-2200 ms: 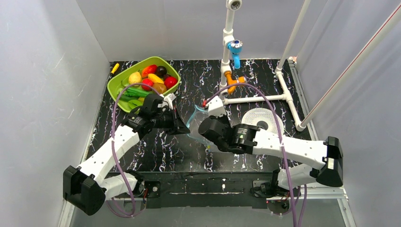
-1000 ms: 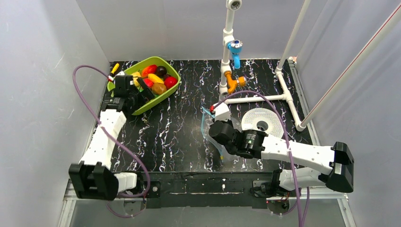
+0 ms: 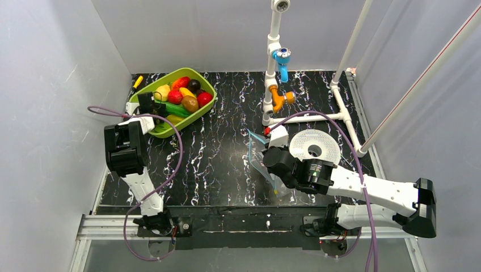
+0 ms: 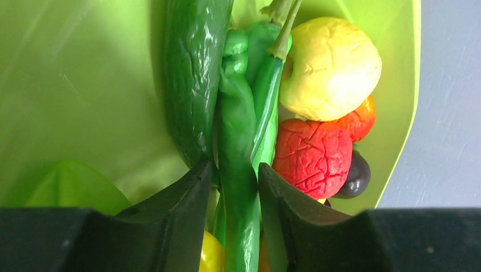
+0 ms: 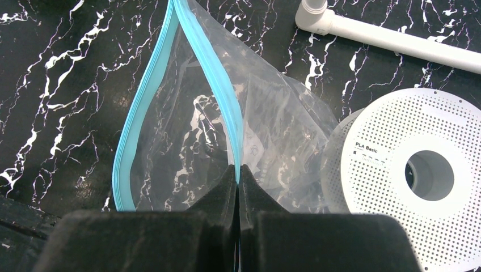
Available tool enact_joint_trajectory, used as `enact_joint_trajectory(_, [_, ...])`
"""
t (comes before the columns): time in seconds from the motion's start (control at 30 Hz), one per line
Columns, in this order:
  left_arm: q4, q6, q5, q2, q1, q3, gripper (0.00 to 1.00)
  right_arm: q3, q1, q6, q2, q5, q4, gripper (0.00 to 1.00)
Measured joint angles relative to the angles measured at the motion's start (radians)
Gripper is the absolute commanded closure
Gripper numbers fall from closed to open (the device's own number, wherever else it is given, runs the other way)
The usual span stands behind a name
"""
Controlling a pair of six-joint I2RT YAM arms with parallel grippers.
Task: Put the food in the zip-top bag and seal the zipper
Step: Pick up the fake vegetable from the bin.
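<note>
On the black marbled worktop (image 3: 215, 164), a lime tray (image 3: 209, 86) holds the food (image 3: 190, 103). Only the wrist view shows the left hand (image 4: 232, 187) narrowly straddling a green pepper (image 4: 238, 141); I cannot tell whether it grips. The right hand (image 5: 238, 175) pinches the zip-top bag (image 5: 272, 124) by its zipper (image 5: 218, 85), the mouth gaping.

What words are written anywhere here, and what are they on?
"PLA Basic": on the white spool, seen from the right wrist.
Tiny print under that label: too small to read.
Faint marks on the bag: too blurred to read.
Small label on the right arm's black joint: too small to read.
</note>
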Motion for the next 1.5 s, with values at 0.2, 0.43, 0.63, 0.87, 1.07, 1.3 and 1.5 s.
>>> enact_joint_trajectory(0.2, [-0.100, 0.010, 0.043, 0.009, 0.000, 0.030, 0.60, 0.000, 0.000, 0.000, 0.000, 0.000, 0.000, 0.99])
enact_joint_trajectory(0.43, [-0.188, -0.008, 0.057, 0.032, 0.000, 0.092, 0.85, 0.000, 0.000, -0.003, 0.008, 0.000, 0.000, 0.99])
enact_joint_trajectory(0.63, [-0.204, 0.037, 0.049, 0.012, 0.009, 0.091, 0.90, 0.000, 0.000, -0.004, 0.010, 0.000, -0.001, 0.99])
enact_joint_trajectory(0.87, [-0.230, 0.166, 0.045, -0.107, 0.023, 0.092, 0.91, 0.000, 0.000, -0.004, 0.010, -0.002, -0.002, 0.99])
enact_joint_trajectory(1.07, [-0.219, 0.166, 0.089, -0.161, 0.024, 0.097, 1.00, 0.004, 0.000, -0.004, 0.013, -0.005, -0.010, 0.99])
enact_joint_trajectory(1.3, [-0.142, 0.163, 0.113, -0.192, 0.024, -0.012, 1.00, 0.004, 0.000, -0.004, 0.013, -0.007, -0.022, 0.99])
enact_joint_trajectory(1.5, [0.023, 0.221, 0.204, -0.413, 0.019, -0.129, 1.00, 0.018, 0.000, -0.003, 0.025, -0.046, -0.021, 0.99])
